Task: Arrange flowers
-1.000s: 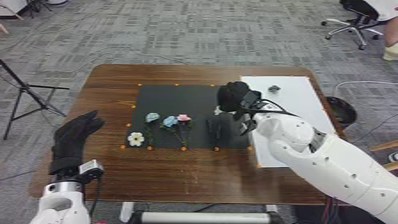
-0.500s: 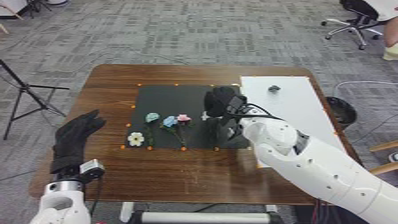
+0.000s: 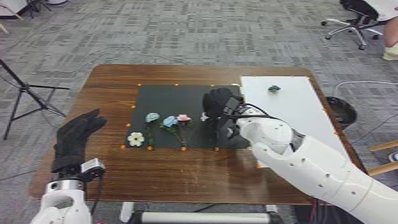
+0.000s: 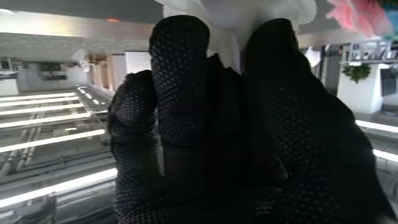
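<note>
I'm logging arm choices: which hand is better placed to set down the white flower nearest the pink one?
Right, most likely. The right hand is over the black mat, pinching that white flower close to the pink flower. The left hand is empty and left of the mat.

The right hand (image 3: 216, 103) pinches while the left hand (image 3: 75, 134) (fingers relaxed) points forward.

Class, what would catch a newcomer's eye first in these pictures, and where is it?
The robot's right hand, black-gloved, over the right part of the black mat, with a white flower pinched at its fingertips. Then the pink flower on the mat, just right of two pale blue flowers.
</note>
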